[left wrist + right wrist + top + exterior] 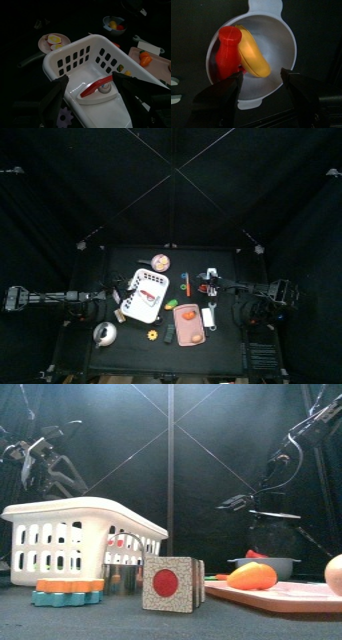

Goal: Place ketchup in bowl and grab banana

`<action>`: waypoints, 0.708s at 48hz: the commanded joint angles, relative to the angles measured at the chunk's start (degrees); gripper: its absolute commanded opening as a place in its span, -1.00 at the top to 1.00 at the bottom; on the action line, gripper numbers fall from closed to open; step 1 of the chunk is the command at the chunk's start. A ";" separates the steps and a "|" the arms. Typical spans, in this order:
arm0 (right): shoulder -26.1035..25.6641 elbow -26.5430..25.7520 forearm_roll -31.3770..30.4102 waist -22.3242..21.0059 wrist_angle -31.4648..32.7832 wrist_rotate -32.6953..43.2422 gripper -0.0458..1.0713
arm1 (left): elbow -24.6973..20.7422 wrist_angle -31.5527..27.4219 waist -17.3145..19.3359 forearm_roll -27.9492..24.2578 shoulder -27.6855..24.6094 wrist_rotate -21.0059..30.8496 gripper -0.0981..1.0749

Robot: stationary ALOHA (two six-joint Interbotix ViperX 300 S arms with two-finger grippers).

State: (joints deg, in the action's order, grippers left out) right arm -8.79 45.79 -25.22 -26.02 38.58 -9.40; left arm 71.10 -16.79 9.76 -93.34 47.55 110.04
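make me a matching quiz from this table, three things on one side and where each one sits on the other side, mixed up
Things:
1. ketchup
2. red-handled tool
3. orange bell pepper

Places:
A. on the pink tray
B. in the bowl, beside the banana
C. in the white basket

Pairs: 1-B, 2-C, 3-A

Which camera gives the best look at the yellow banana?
The right wrist view: the yellow banana lies large and near in the small round bowl, beside the red ketchup bottle. The left wrist view shows only a far yellow speck. In the top and front views I cannot make it out.
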 commanded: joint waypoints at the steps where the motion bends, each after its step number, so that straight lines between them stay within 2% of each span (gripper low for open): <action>1: -0.09 -0.88 -0.09 0.00 -0.97 0.09 -0.75 | -0.70 -0.18 0.18 -0.18 -0.09 -0.09 -0.91; 21: 3.16 -1.14 0.18 -0.35 -2.81 0.00 -0.74 | -0.62 -0.18 0.26 -0.18 -0.09 -0.18 -0.91; 34: 4.92 -1.23 -0.09 -0.62 -3.60 -0.09 -0.54 | -0.62 -0.18 0.35 -0.18 -0.09 -0.18 -0.91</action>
State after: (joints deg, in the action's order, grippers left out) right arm -3.87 45.26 -25.14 -26.46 35.51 -9.58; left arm 71.19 -16.79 9.93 -93.34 47.55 109.95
